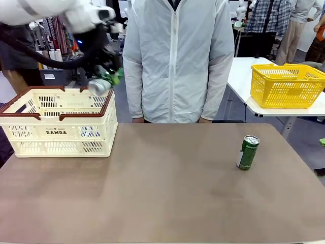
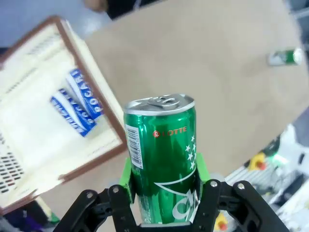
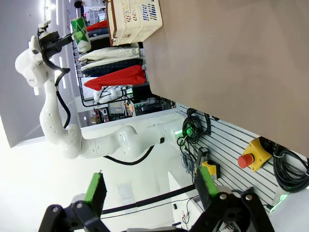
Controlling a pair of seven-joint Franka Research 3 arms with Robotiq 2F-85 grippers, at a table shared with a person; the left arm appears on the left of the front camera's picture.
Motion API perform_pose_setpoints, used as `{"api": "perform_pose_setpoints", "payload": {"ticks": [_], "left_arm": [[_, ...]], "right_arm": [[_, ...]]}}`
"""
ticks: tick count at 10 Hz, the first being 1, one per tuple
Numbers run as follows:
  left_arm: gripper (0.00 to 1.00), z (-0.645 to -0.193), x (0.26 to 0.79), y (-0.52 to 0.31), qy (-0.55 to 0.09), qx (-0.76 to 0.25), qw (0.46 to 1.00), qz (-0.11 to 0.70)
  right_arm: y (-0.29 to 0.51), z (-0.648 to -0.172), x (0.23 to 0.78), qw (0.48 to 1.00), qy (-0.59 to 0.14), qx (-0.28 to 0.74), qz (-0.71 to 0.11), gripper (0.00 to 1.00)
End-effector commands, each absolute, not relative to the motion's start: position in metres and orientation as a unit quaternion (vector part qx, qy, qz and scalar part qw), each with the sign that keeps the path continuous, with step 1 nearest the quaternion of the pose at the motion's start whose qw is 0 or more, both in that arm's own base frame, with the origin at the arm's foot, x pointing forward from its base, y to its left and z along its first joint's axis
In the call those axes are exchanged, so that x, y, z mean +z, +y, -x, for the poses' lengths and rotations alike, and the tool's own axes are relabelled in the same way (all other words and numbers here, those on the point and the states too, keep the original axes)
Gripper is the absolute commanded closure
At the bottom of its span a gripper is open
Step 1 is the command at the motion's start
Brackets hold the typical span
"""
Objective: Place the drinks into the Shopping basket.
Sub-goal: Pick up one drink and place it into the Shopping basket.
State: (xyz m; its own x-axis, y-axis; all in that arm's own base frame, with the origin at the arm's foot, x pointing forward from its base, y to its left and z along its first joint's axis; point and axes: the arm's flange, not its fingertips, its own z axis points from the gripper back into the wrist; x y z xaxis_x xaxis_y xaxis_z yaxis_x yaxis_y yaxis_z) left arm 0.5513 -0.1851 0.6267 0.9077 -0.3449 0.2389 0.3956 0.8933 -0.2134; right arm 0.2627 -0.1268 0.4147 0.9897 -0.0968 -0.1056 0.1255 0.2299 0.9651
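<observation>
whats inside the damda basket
Two blue cans with white lettering lie side by side on the floor of the Shopping basket, seen from the left wrist. Part of the floor runs off that picture, and in the front view the slotted wall covers it.

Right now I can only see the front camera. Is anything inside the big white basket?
Observer: Yes, the left wrist view shows two blue cans lying side by side on the floor of the Shopping basket.
Operator: Where is my left tool grabbing the green can?
Observer: It is shut around the can's lower half, with the silver top pointing away from the wrist.
Operator: What about my other tool?
Observer: The right tool is open with nothing in it.
</observation>
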Motion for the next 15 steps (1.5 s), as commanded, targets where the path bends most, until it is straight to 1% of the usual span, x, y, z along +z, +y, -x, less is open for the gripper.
{"api": "perform_pose_setpoints", "payload": {"ticks": [1, 3, 5, 7, 9, 11, 14, 15], "left_arm": [[1.0, -0.569, 0.609, -0.138, -0.139, -0.134, 0.969, 0.153], [1.0, -0.588, 0.574, -0.077, -0.178, -0.087, 0.966, 0.166], [1.0, -0.613, 0.531, -0.037, -0.166, -0.011, 0.971, 0.174], [1.0, -0.624, 0.483, -0.023, -0.139, 0.013, 0.975, 0.176], [1.0, -0.631, 0.44, -0.014, -0.132, 0.051, 0.976, 0.163], [1.0, -0.632, 0.423, -0.018, -0.101, 0.069, 0.985, 0.118], [1.0, -0.639, 0.42, -0.019, -0.09, 0.073, 0.987, 0.11], [0.53, -0.641, 0.42, -0.019, -0.089, 0.077, 0.987, 0.106]], "right_arm": [[-0.125, -0.265, 0.422, 0.778, 0.01, -0.077, -0.624, 0.0], [-0.125, -0.265, 0.422, 0.778, 0.01, -0.077, -0.624, 0.0], [-0.125, -0.265, 0.422, 0.778, 0.01, -0.077, -0.624, 0.0], [-0.125, -0.265, 0.422, 0.778, 0.01, -0.077, -0.624, 0.0], [-0.125, -0.265, 0.422, 0.778, 0.01, -0.077, -0.624, 0.0], [-0.125, -0.265, 0.422, 0.778, 0.01, -0.077, -0.624, 0.0], [-0.125, -0.265, 0.422, 0.778, 0.01, -0.077, -0.624, 0.0], [-0.125, -0.265, 0.422, 0.778, 0.01, -0.077, -0.624, 0.0]]}}
